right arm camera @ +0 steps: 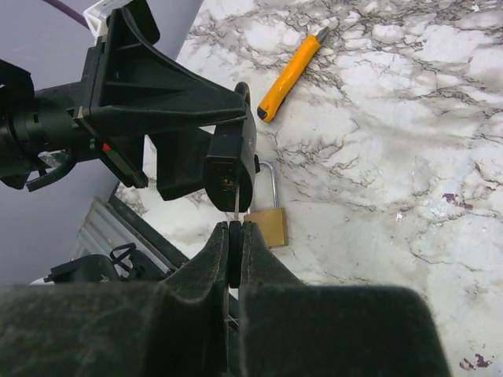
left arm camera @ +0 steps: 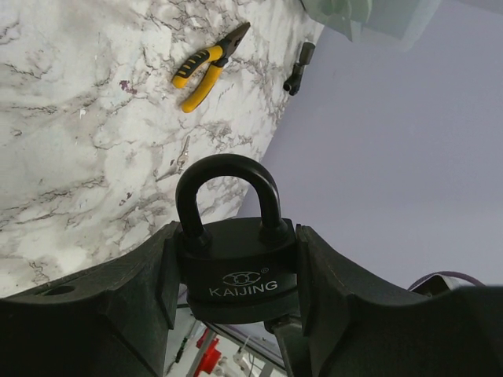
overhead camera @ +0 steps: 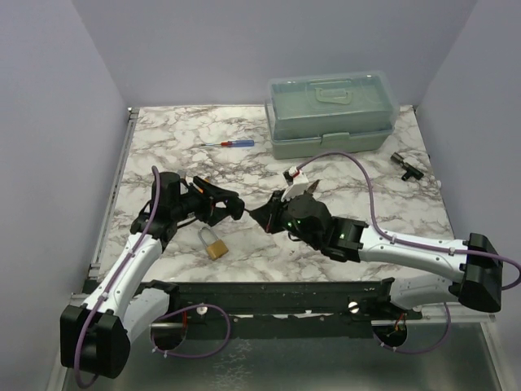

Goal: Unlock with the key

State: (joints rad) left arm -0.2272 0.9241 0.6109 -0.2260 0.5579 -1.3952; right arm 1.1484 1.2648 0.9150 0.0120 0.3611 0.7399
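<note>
Right wrist view shows the right gripper (right arm camera: 234, 236) with its jaws pinched shut on the key (right arm camera: 236, 210), whose thin blade reaches the keyhole (right arm camera: 228, 184) in the black padlock's (right arm camera: 230, 161) underside; how deep it sits I cannot tell. The left gripper (left arm camera: 236, 267) clamps its jaws on that padlock's body, holding it above the tabletop (left arm camera: 71, 118). Its shackle (left arm camera: 228, 166) is seated at both ends, so I judge the key is at the keyway, while turning it and freeing the shackle are left.

black padlock (left arm camera: 236, 271), brass padlock (overhead camera: 216, 248), grey-veined white table (overhead camera: 163, 138)
</note>
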